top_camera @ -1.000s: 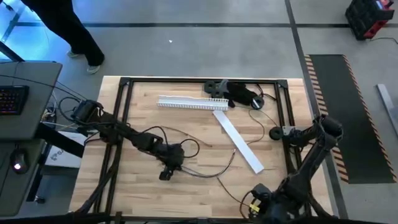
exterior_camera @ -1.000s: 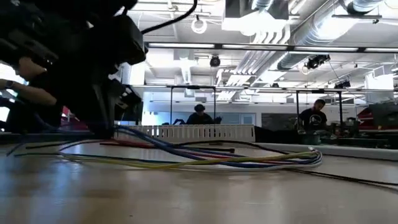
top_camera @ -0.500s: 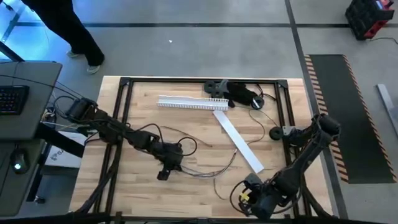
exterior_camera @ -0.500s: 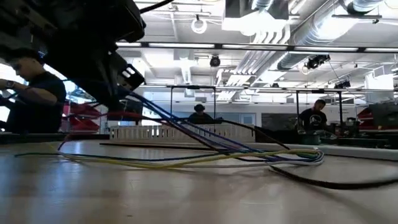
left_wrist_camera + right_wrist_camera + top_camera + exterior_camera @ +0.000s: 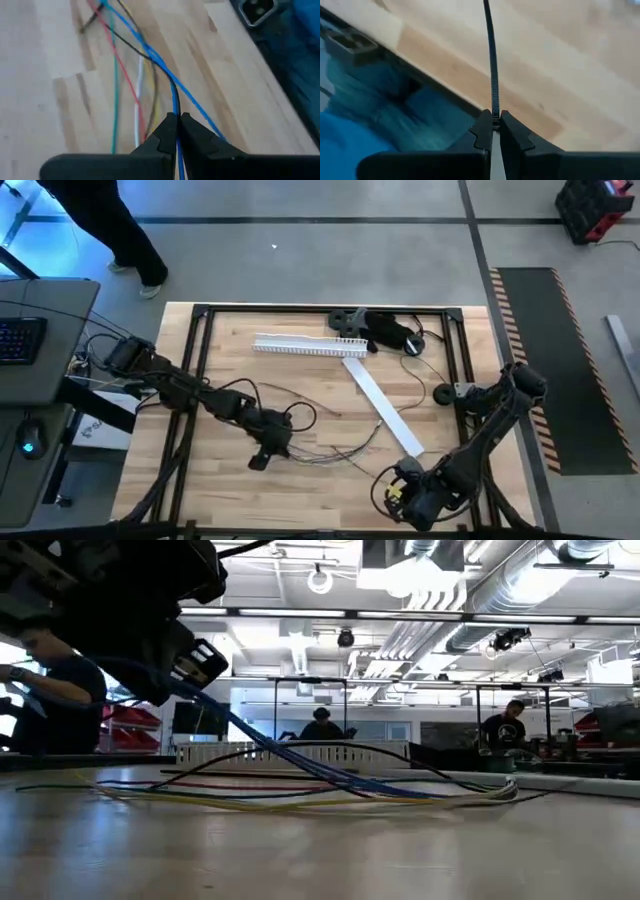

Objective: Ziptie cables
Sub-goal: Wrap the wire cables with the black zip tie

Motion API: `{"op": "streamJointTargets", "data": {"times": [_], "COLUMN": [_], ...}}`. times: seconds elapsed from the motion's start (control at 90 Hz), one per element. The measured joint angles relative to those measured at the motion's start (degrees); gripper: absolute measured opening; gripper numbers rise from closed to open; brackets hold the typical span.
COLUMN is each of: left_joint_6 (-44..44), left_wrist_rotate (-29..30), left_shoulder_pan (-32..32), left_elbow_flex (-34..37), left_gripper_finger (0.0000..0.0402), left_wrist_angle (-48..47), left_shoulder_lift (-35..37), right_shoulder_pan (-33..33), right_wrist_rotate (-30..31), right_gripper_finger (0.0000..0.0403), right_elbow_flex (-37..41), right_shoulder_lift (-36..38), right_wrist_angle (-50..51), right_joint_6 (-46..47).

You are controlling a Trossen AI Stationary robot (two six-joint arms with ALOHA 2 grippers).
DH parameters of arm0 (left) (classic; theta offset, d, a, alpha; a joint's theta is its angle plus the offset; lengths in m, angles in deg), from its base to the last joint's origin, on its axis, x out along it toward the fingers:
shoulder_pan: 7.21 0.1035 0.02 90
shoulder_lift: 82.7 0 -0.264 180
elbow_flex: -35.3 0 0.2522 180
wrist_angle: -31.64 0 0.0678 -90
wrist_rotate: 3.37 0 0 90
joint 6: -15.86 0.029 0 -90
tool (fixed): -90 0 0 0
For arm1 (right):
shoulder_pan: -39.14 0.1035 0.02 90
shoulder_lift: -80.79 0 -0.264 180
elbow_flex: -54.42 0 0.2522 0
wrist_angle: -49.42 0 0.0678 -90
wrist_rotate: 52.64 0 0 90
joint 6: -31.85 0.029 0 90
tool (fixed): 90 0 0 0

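Note:
The cables [image 5: 335, 450] are several thin coloured wires lying splayed on the wooden table [image 5: 230, 500], a little near of its middle. My left gripper [image 5: 268, 448] [image 5: 175, 119] stands at their left end, raised off the table, and is shut on the blue wires [image 5: 300, 755]. My right gripper [image 5: 402, 492] [image 5: 493, 116] is near the table's front right and is shut on a thin black ziptie [image 5: 491, 60]. My left gripper pinches two or three blue wires [image 5: 174, 102] between its fingertips, the fingers lying along them. The held end is lifted; the wires slant down to the table, where their far ends [image 5: 500, 790] rest. My right gripper pinches one end of the ziptie [image 5: 493, 107] between its two fingers, which lie along it. The strap runs straight out ahead of the fingers, over the wood by the table's edge.
At the far side lie a white slotted duct [image 5: 300, 346], a flat white strip [image 5: 385, 412] and a black gadget [image 5: 385, 330] with a thin cord. A black frame [image 5: 195, 380] rims the table. A desk with a keyboard [image 5: 20, 340] stands left; a person [image 5: 120, 230] stands beyond.
My left gripper has risen from the table with the blue wires. Their held end has been lifted, and their far ends have stayed on the wood with the other wires. My right gripper has moved a little toward the table's left.

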Motion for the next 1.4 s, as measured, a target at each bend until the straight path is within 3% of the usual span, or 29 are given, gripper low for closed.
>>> {"op": "streamJointTargets", "data": {"times": [0.178, 0.333, 0.456, 0.789, 1.222, 1.4], "left_joint_6": [1.51, 3.18, 5.72, 8.57, 9.63, 9.62], "left_wrist_rotate": [0.17, 0.6, 4.0, 9.13, 10.04, 12.54], "left_shoulder_pan": [2.13, 3.46, 3.77, 3.75, 3.75, 3.75], "left_elbow_flex": [-0.04, -0.04, -0.04, -0.04, -0.04, 1.82], "left_gripper_finger": [0.0071, 0.0134, 0.0158, 0.0149, 0.0133, 0.0133], "left_wrist_angle": [3.37, 5.57, 7.56, 9.47, 8.53, 7.9], "left_shoulder_lift": [-0.17, -0.2, -0.2, -0.22, -0.28, -0.31], "right_shoulder_pan": [-0.04, -0.17, -0.82, -4.46, -14.47, -17.94], "right_wrist_rotate": [-1.75, 1.52, 2.95, 3.47, 1.53, -2.09], "right_gripper_finger": [0.0, 0.0, 0.0, 0.0, 0.0, 0.0], "right_elbow_flex": [0.0, 0.0, 0.0, 0.0, 0.0, 0.0], "right_shoulder_lift": [0.0, 0.0, -0.02, -2.5, -7.63, -7.63], "right_wrist_angle": [0.0, -0.07, -0.11, -1.25, -6.17, -6.15], "right_joint_6": [0.29, -0.94, -1.52, -6.57, -26.83, -32.15]}}
